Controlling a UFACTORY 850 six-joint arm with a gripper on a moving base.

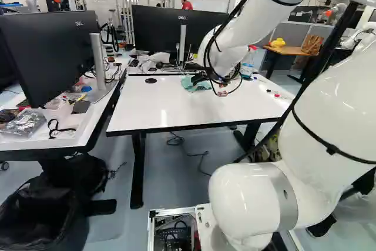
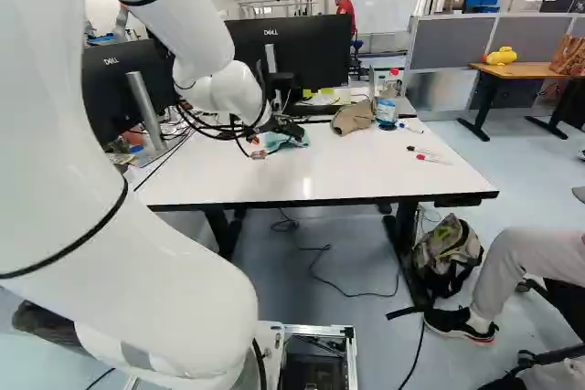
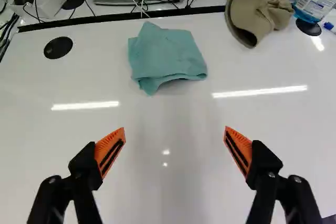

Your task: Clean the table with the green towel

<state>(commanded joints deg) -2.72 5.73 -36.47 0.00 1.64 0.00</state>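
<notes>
The jaws of the black two-fingered gripper (image 2: 285,127) stand wide apart, with nothing gripped between their orange pads (image 3: 109,151). In the wrist view the folded teal-green cloth towel (image 3: 164,56) lies ahead of the fingertips, apart from both, on the white tabletop with black edging (image 3: 168,192). It sits near the far edge, roughly midway along it, its near corner loosely folded.

Toward the far left corner is a round black cable cover (image 3: 58,48). On the other side of the towel, a crumpled tan fabric cap (image 3: 254,9) lies at the far edge. Beside it, nearer the far right corner, stands a clear plastic bottle of blue liquid (image 2: 386,110). Slim markers (image 2: 431,159) lie near the right edge, one with a red end.

Behind the far edge, a black monitor (image 1: 167,30) stands on a second surface. The gripper seems to hang above the tabletop, though its height is hard to judge from the base views.
</notes>
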